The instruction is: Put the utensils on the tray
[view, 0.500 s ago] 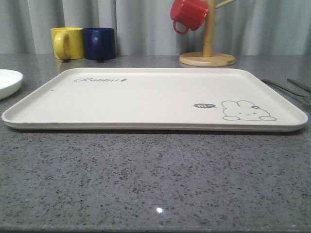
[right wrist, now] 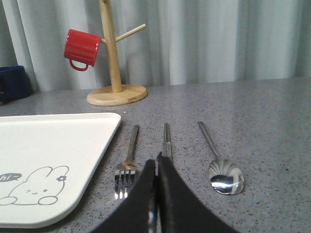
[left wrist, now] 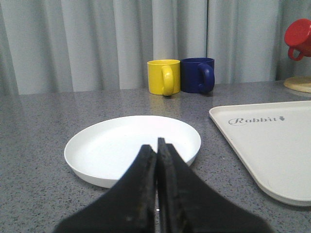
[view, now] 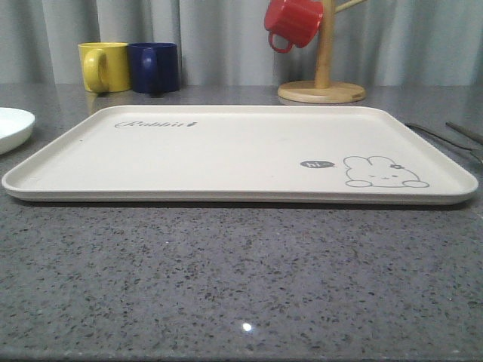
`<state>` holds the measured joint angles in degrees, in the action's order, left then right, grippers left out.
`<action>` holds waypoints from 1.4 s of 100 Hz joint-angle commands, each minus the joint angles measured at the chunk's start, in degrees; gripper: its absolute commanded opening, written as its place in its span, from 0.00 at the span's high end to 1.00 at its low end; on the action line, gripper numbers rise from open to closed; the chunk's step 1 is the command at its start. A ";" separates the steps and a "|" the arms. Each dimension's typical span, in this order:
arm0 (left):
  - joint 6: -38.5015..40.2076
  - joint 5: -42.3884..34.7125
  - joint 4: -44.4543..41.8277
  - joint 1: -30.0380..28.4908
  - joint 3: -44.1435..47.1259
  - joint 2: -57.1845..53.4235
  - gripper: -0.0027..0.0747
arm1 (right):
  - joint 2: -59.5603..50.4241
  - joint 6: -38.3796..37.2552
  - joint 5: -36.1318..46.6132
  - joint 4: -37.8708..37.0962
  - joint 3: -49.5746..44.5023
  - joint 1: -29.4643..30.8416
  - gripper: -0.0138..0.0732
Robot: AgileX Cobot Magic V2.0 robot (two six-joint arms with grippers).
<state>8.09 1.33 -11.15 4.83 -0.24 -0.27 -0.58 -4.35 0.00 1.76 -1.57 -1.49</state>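
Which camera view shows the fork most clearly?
The right wrist view: the fork lies whole on the table beside the tray, tines visible. The front view catches thin cutlery handles at the right edge, too slim to identify.

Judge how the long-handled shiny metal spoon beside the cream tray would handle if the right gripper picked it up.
The long-handled shiny metal spoon looks rigid, so it should not flex. Its polished, thin handle lies flat on the grey speckled table, so it is probably slippery and hard to get under. The heavier bowl may tip it downward.
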 commanded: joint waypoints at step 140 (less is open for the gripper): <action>0.49 48.10 -0.68 -0.07 -53.03 47.05 0.82 | -1.24 0.44 5.05 -0.11 1.04 -0.02 0.92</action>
<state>8.09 52.47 -11.19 4.83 -51.39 46.61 -0.58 -4.35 0.00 1.76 -1.57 -1.49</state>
